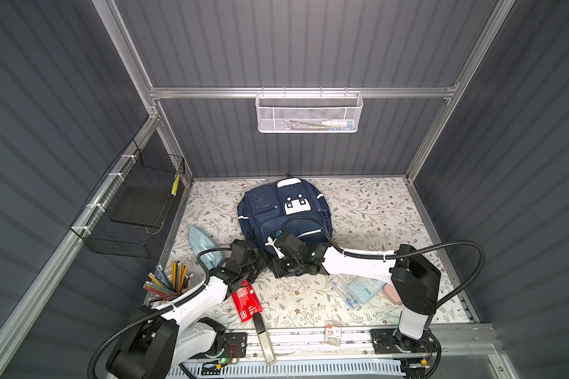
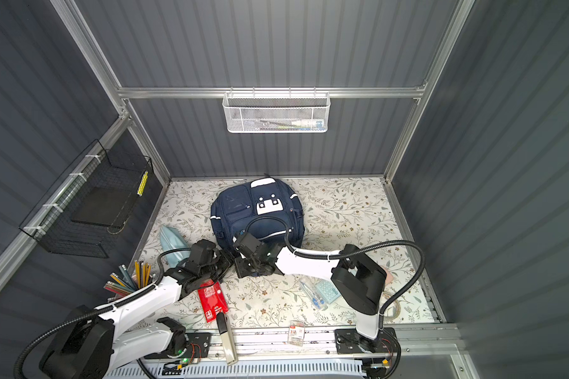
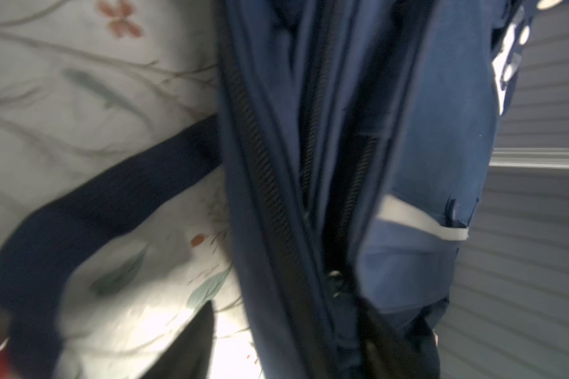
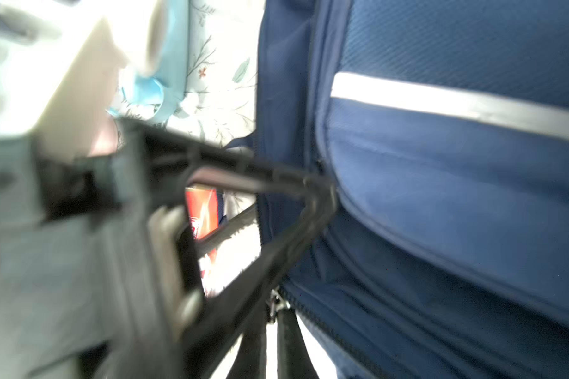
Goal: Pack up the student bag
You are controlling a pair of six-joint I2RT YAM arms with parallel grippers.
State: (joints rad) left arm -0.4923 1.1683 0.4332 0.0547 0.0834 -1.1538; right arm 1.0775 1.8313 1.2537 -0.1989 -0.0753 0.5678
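The student bag (image 1: 276,210) (image 2: 243,210), navy with white stripes and a white patch, lies flat at the back middle of the floral table. Both grippers meet at its near edge. In the left wrist view my left gripper (image 3: 293,328) stands open astride the bag's zipped edge (image 3: 270,197), with a strip of bright table between one finger (image 3: 194,347) and the fabric. My right gripper (image 4: 275,315) is shut on a metal zipper pull (image 4: 278,303) at the bag's lower seam. In both top views the wrists hide the fingertips.
A light-blue pouch (image 1: 201,242) lies left of the bag. A pencil cup (image 1: 171,282) and a red pack (image 1: 247,300) sit by the left arm. A calculator (image 1: 365,288), clear case (image 1: 345,292) and pink case (image 1: 393,293) lie under the right arm. Wire baskets (image 1: 135,203) (image 1: 309,111) hang on the walls.
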